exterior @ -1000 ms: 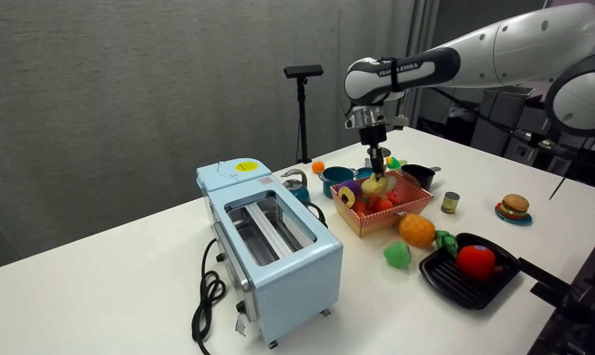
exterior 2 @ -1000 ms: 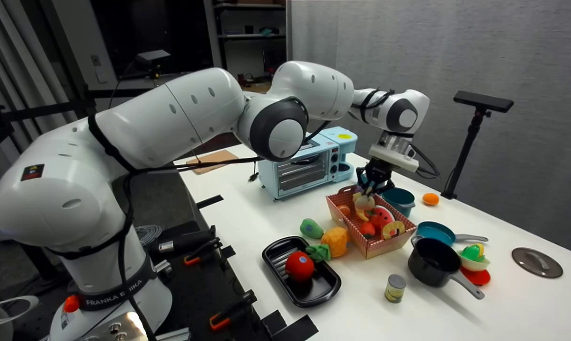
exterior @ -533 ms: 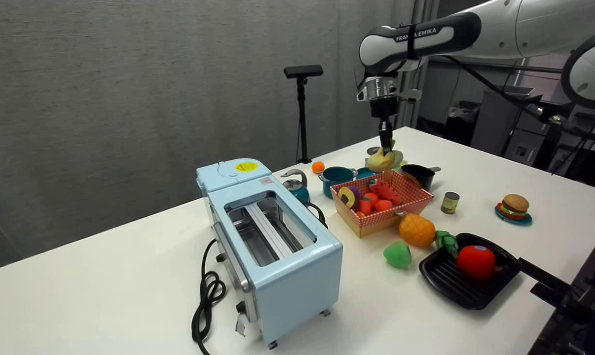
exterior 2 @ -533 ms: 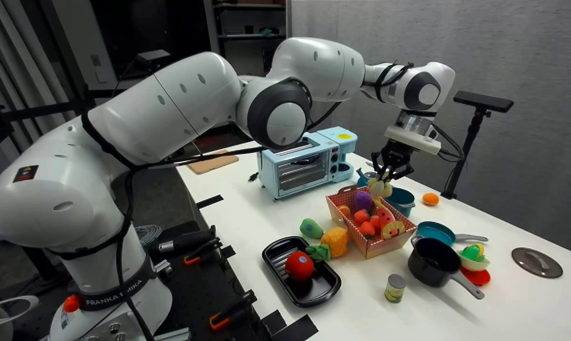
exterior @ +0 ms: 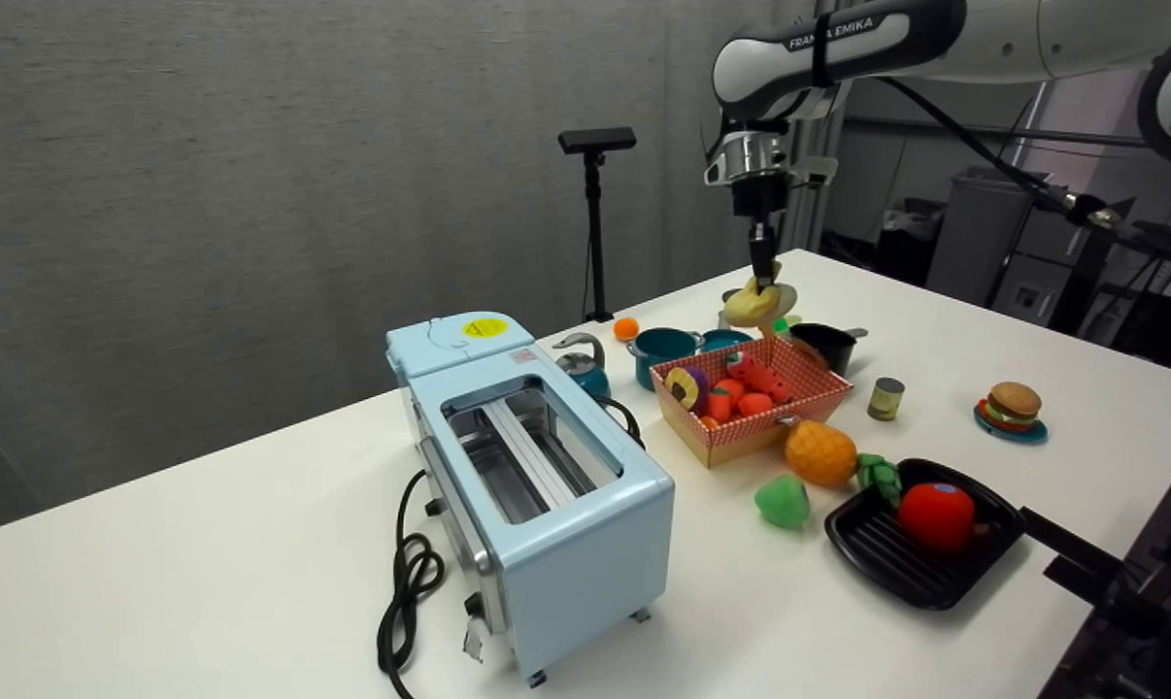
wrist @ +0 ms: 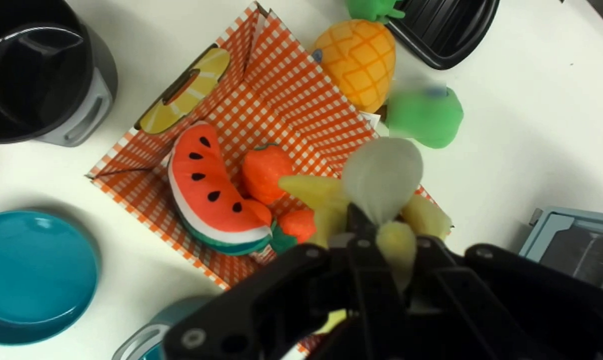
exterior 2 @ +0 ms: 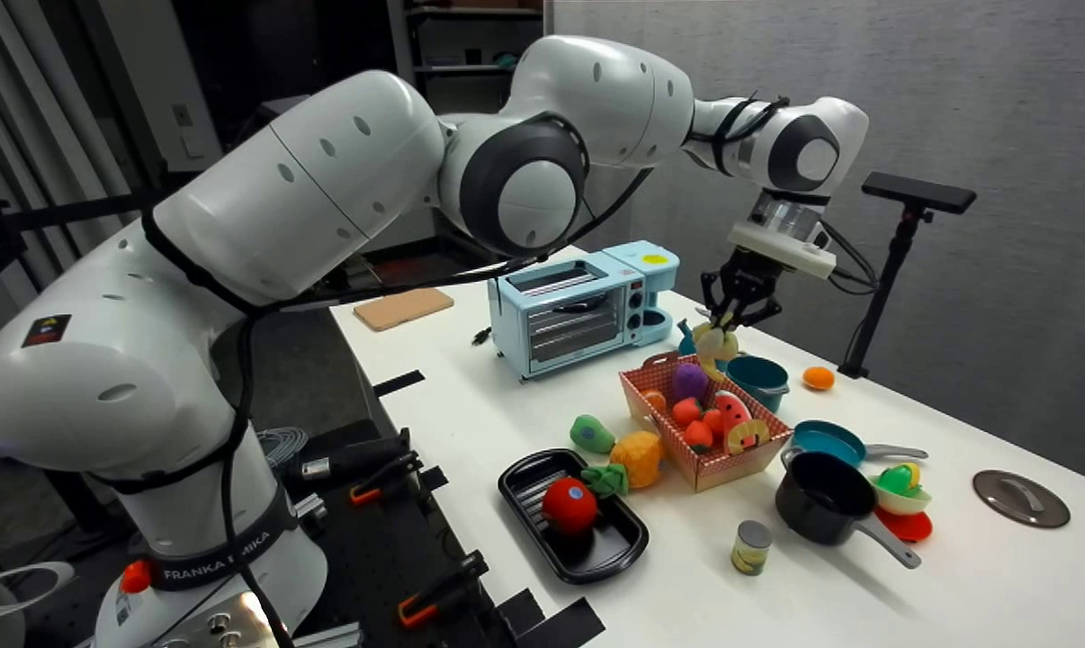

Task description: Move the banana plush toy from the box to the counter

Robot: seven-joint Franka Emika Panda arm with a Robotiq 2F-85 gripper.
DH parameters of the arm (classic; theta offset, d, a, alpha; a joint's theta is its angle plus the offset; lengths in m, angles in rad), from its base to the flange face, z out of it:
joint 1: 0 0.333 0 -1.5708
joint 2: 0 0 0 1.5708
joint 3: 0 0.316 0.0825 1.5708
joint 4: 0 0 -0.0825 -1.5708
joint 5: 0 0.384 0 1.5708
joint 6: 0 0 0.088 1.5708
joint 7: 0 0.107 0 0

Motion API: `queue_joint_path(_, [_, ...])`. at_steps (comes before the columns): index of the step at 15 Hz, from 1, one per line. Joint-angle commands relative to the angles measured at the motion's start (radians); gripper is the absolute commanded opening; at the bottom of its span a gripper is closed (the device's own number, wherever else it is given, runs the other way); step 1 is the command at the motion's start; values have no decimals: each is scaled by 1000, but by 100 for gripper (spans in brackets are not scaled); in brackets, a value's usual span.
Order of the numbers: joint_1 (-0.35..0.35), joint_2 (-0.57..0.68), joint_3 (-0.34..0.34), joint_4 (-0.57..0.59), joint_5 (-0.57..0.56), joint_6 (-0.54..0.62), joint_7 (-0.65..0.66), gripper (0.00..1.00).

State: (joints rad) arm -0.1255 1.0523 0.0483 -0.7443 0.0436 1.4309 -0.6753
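The banana plush toy (exterior: 749,308), yellow with a pale peeled middle, hangs in the air above the far end of the box (exterior: 752,443). My gripper (exterior: 764,282) is shut on it from above. In the wrist view the toy's pale end (wrist: 383,170) and yellow peel flaps (wrist: 309,189) bulge out around the dark fingers, partly hiding the fingertips. The box has red-and-white checked walls (wrist: 286,75). It holds a watermelon slice (wrist: 206,185), red strawberries and a purple toy (exterior 2: 689,382). The counter (exterior: 207,563) is the wide white surface beneath everything.
Near the box stand a blue toaster oven (exterior: 585,544), teal pot (exterior 2: 758,382), teal pan (exterior 2: 826,441), black pot (exterior 2: 821,499) and can (exterior 2: 751,547). A pineapple toy (exterior: 820,452), green toy (exterior: 783,501) and black tray (exterior: 920,568) lie beside it.
The gripper has risen out of the box with the banana plush toy, then shifted slightly higher in the last half second. The watermelon slice and purple toy are now uncovered.
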Motion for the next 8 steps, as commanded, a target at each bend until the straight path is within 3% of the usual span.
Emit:
queue_joint_path(1, [-45,-106,27,-158,61,39,-9,2])
queue_joint_path(8, [-131,-271,26,-440,156,148,-49,2])
